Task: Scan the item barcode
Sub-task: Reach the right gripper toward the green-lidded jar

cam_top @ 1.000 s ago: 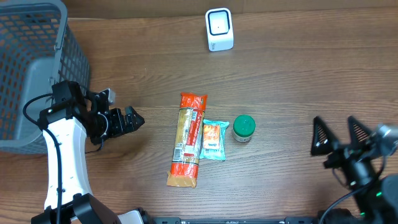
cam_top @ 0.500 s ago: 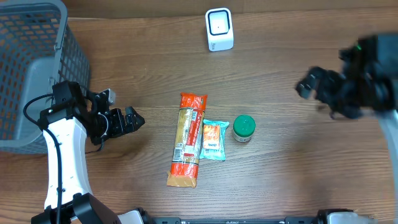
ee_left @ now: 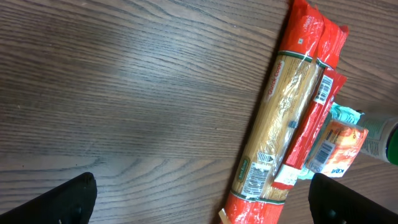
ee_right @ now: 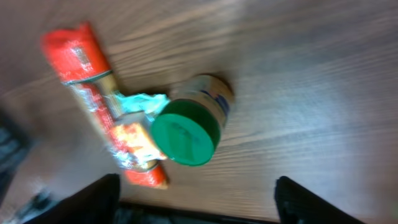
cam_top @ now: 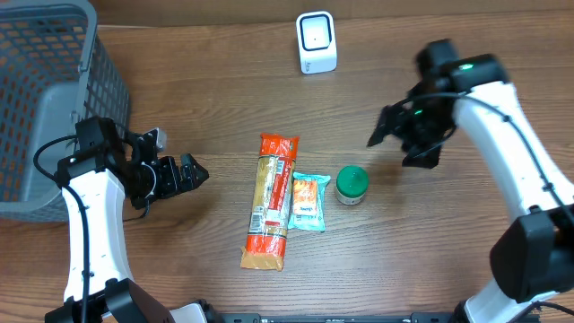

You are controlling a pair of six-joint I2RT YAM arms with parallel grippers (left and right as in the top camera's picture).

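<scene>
Three items lie mid-table: a long red-and-orange pasta pack, a small teal-and-orange packet against its right side, and a green-lidded jar standing upright. The white scanner stands at the back. My right gripper hovers open just right of and behind the jar; in the right wrist view the jar sits ahead of the gripper, nothing between the fingers. My left gripper is open, left of the pasta. The left wrist view shows the pasta pack with a barcode label.
A grey mesh basket fills the back left corner, right behind the left arm. Bare wooden tabletop lies around the items.
My right arm swung from the table's front right up to the back right, then inward toward the green-lidded jar. The left arm and the items have not moved.
</scene>
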